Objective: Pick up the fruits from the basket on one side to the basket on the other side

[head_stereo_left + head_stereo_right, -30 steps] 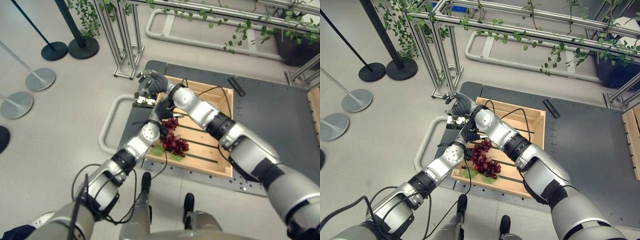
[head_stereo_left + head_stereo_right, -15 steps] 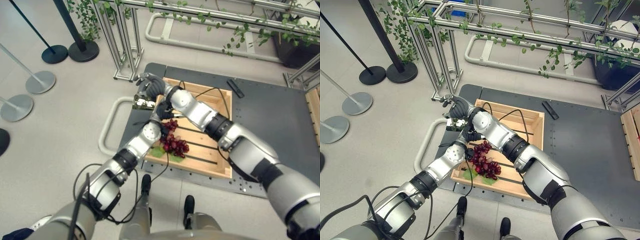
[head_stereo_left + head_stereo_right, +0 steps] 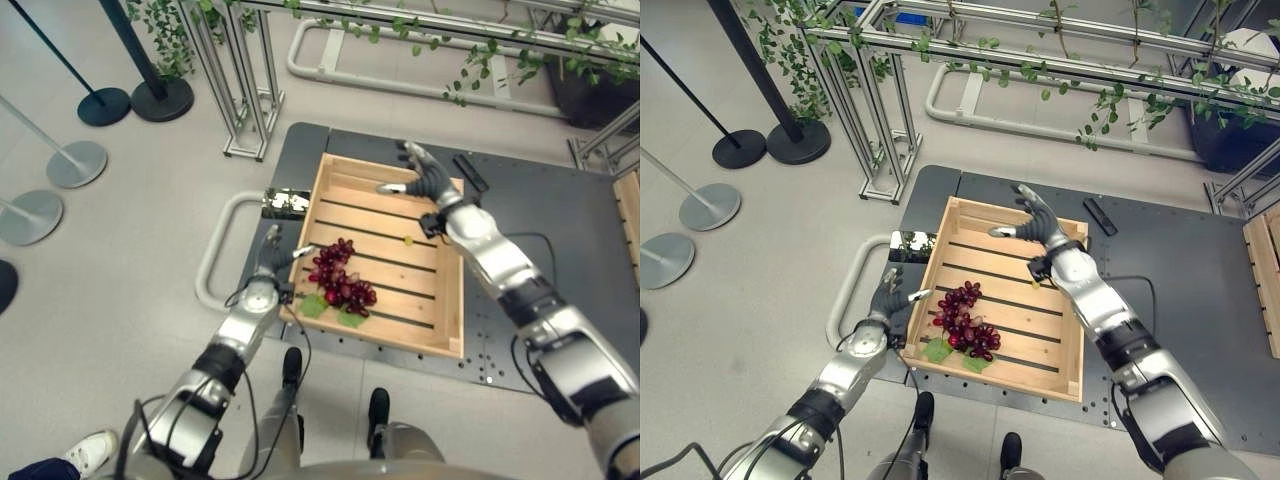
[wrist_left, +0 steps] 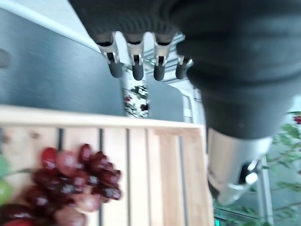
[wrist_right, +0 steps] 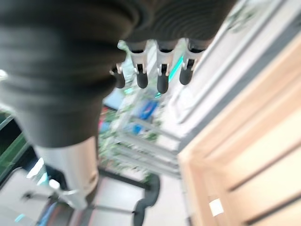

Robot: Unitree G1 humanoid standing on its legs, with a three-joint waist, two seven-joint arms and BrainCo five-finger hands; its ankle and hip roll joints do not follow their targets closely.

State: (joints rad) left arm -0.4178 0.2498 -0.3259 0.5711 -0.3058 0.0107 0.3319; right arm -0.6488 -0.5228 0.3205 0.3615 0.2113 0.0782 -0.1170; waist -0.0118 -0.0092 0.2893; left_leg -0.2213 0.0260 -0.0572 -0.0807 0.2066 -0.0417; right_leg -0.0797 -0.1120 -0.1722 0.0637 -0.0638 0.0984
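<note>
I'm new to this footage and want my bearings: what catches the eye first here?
A bunch of dark red grapes with green leaves lies in a shallow wooden crate, near its corner closest to the robot's left. The left hand hovers open just outside that side of the crate, and the right hand is spread open over the far edge.

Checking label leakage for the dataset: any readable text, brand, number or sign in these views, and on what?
None legible.
Small patterned card beside the slatted wooden crate: print too blurred to read.
Black remote-like bar on the dark grey mat: no markings readable.
Pale tag on the crate wall: blurred.
</note>
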